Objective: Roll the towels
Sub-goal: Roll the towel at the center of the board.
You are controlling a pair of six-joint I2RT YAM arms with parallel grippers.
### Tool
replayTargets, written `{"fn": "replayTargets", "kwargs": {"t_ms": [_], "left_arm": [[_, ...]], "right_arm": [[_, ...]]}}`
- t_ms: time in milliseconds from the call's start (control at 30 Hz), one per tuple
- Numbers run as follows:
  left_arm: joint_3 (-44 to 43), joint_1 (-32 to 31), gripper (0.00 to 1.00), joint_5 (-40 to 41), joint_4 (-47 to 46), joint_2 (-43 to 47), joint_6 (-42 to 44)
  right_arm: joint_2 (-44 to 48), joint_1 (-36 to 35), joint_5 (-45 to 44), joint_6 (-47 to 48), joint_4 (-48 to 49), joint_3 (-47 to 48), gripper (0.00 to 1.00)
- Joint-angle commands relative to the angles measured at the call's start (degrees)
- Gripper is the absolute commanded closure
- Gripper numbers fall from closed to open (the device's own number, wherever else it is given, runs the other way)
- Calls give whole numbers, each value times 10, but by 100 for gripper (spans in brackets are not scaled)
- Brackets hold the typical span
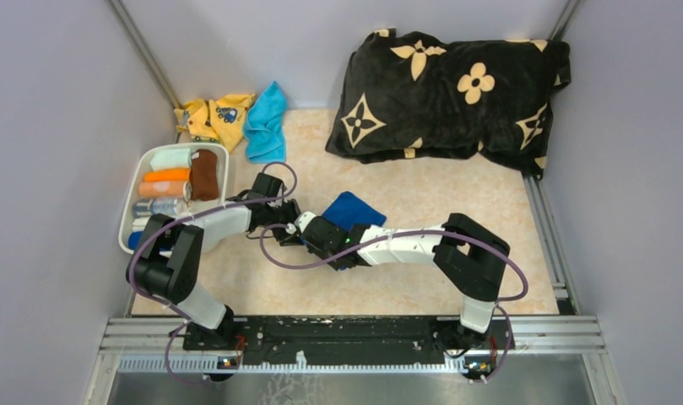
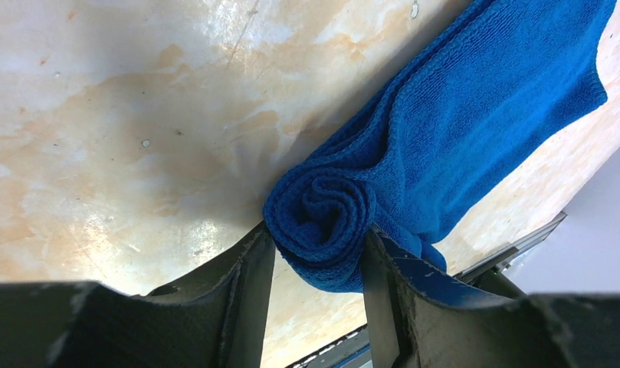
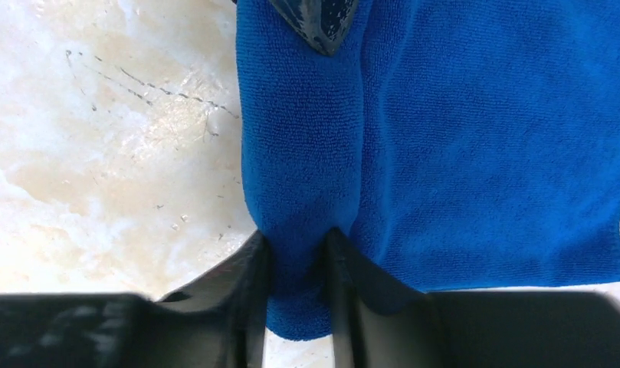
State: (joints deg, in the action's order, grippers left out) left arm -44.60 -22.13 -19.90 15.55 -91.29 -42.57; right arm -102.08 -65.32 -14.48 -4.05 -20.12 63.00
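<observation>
At table (image 1: 422, 283) centre we log one dark blue towel (image 1: 355, 208), half rolled; left gripper (image 2: 319, 257) and right gripper (image 3: 297, 257) each pinch its roll.

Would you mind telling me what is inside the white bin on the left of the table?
Rolled cloths fill the white bin: a pale green roll, a brown roll, an orange roll and others below. The left arm covers its near end.

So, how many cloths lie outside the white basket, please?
3: the yellow cloth and the cyan towel at the far-left corner, the dark blue towel mid-table, partly rolled.
</observation>
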Motion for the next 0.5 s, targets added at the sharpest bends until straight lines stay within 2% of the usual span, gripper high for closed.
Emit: {"fn": "replayTargets", "kwargs": {"t_ms": [0,100,167,367,467], "left_arm": [[0,-4,48,42,25,-14,17],[-6,-4,45,47,32,7,17],[-7,-3,41,53,38,30,16],[-6,9,33,77,71,112,10],[-1,17,30,85,96,146,12]], "right_arm": [[-28,-7,2,-16,-39,-26,79],[-19,1,52,-8,-43,-30,94],[0,35,147,-10,-27,-36,99],[31,152,484,-70,76,-65,100],[9,202,600,-122,145,-81,100]]}}
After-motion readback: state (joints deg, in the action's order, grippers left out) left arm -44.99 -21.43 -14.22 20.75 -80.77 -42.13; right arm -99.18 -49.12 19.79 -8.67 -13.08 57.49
